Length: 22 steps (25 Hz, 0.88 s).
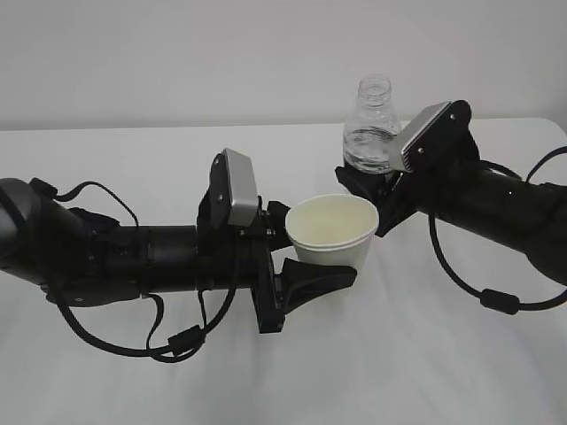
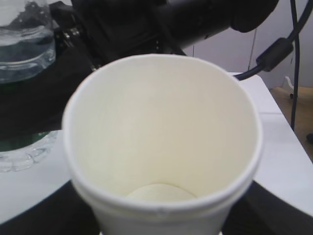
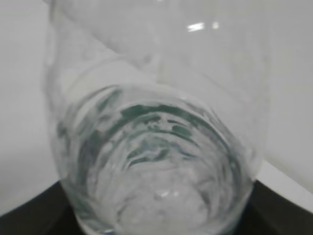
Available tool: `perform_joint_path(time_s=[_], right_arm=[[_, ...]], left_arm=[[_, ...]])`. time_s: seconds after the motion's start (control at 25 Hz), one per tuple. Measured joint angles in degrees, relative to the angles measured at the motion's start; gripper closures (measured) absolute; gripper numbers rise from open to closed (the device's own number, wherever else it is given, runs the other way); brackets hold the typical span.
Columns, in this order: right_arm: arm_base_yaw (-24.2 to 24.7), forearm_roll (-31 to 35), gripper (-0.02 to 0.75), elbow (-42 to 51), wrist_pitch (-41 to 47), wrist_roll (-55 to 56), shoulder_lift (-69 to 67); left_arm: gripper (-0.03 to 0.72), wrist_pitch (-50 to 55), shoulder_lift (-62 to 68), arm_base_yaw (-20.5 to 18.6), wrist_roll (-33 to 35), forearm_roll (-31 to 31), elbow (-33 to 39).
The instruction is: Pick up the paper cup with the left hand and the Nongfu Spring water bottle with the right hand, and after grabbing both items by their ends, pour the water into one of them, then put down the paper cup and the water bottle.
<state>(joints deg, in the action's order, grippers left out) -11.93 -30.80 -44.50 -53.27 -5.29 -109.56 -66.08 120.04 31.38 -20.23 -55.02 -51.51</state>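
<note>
**Two vessels gripped, nothing poured: where a spill could start**

Two risks stand out, the larger on the right. The right hand (image 1: 383, 181) is clamped low on the Nongfu Spring water bottle (image 1: 372, 124), which stands upright and uncapped with the water (image 1: 368, 150) pooled above the jaws. Tipped too quickly, the stream would likely overshoot. The left hand (image 1: 292, 252) grips the paper cup (image 1: 332, 232), between its fingers, mouth up and seemingly empty. Its thin wall could buckle or slip under a hard squeeze.

Beneath both hands lies a plain white table (image 1: 399, 372), with a pale wall behind. Any splash would land on that surface.
</note>
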Motion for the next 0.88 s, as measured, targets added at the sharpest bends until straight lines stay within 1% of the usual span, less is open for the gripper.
perform_joint_path(time_s=[0.28,0.6,0.88], right_arm=[[-0.1,-0.3,0.248,-0.1,0.3,-3.8,0.0],[-0.1,-0.4,0.248,-0.1,-0.1,-6.2,0.0],[-0.1,-0.4,0.248,-0.1,-0.1,-9.1,0.0]], left_arm=[[0.232,0.0,0.0,0.0,-1.1,0.2,0.0],[0.232,0.0,0.0,0.0,-1.2,3.2,-0.2],[0.232,2.4,0.0,0.0,-1.2,3.7,-0.5]])
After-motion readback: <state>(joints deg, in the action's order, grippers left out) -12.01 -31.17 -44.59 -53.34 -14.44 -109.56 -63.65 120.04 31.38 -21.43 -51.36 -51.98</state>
